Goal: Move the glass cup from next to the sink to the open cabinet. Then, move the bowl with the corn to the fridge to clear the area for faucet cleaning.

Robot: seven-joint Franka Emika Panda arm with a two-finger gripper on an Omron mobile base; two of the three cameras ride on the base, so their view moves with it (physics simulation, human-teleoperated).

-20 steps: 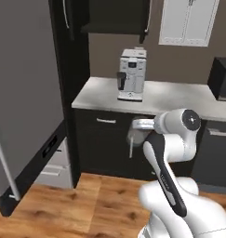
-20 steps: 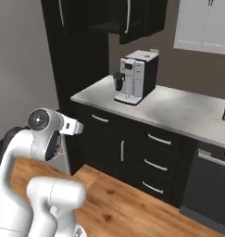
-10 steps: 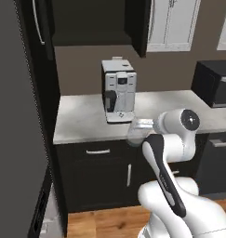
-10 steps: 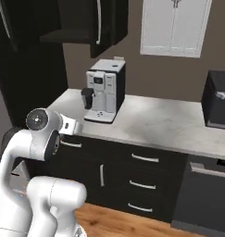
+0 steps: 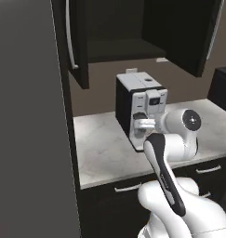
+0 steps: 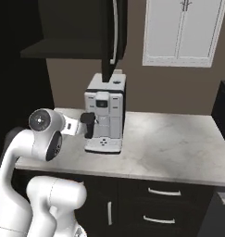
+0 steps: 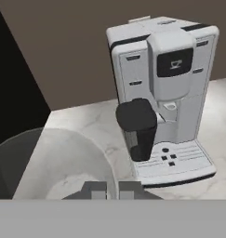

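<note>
A dark kitchen corner stands before me: a pale marble worktop [image 5: 105, 153] runs over black drawers [image 6: 165, 203], and above it an open cabinet [image 5: 119, 44] shows a bare dark shelf between its swung-out doors. A white coffee machine [image 6: 107, 113] sits on the worktop below that cabinet, against the brown wall. The white arm rises from the base, bends at a round elbow and reaches level toward the machine, its wrist just in front of the machine's face. In the hand view, the tool [image 7: 107, 189] shows two dark tips close together at the rim of a glass cup [image 7: 54, 162], which fills the lower left of that view. The tool appears to be clamped on the cup's rim, holding it up above the worktop, near the machine.
</note>
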